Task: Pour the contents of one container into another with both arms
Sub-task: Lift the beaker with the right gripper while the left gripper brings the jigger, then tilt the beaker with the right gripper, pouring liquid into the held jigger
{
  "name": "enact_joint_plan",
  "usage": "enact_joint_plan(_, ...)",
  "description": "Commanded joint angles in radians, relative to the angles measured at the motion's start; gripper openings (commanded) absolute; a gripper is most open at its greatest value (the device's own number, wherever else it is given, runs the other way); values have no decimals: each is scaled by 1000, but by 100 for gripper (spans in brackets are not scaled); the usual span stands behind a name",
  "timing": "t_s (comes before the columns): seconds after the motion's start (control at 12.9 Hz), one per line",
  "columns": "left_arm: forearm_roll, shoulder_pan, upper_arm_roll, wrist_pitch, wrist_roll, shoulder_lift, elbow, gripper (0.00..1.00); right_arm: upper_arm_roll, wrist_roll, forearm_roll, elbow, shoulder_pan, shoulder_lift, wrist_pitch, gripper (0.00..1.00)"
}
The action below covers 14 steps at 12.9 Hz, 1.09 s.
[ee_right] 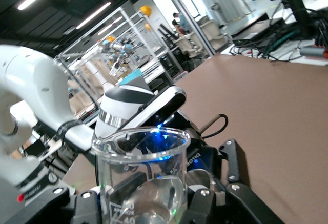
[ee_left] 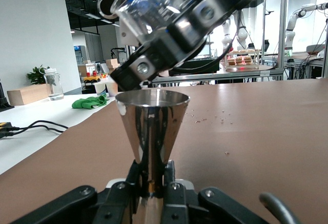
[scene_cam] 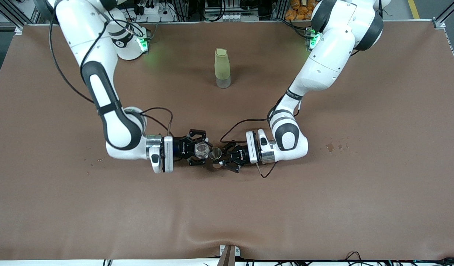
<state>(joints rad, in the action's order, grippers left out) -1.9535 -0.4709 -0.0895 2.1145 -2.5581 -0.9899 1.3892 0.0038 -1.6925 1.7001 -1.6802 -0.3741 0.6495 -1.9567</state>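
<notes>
My right gripper is shut on the tiny clear glass cup, held well above the table in the middle of it. In the right wrist view the glass cup stands between the fingers, printed marks on its wall. My left gripper is shut on the thin stem of the silvery cone-shaped cup, which sits right beside the glass cup. The left wrist view shows the metal cup upright, its stem pinched between the jaws, with the tilted glass cup just above its rim.
A tall pale-green bottle with a clear base stands farther from the front camera, midway between the arm bases. Small dark spots mark the brown table cover toward the left arm's end. A black cable loops by the left wrist.
</notes>
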Motion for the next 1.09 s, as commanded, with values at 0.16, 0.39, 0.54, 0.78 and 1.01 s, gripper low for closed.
enact_joint_plan(0.16, -39, -6, -4, -4, -7, -16, -10, 0, -11, 206, 41, -122, -66, -143, -82, 0)
enact_joint_plan(0.39, -41, -6, -6, -4, -7, -18, -10, 0, -11, 316, 41, -168, -83, -188, -90, 0)
enact_joint_plan(0.54, -41, -6, -7, -4, -1, -26, -9, 0, -11, 391, 41, -184, -94, -203, -96, 0)
enact_joint_plan(0.78, -41, -6, -7, -4, 4, -26, -10, 0, -11, 473, 41, -187, -106, -211, -97, 0)
enact_joint_plan(1.01, -39, -5, -16, -5, 4, -26, -10, 0, -11, 556, 41, -187, -123, -223, -116, 0)
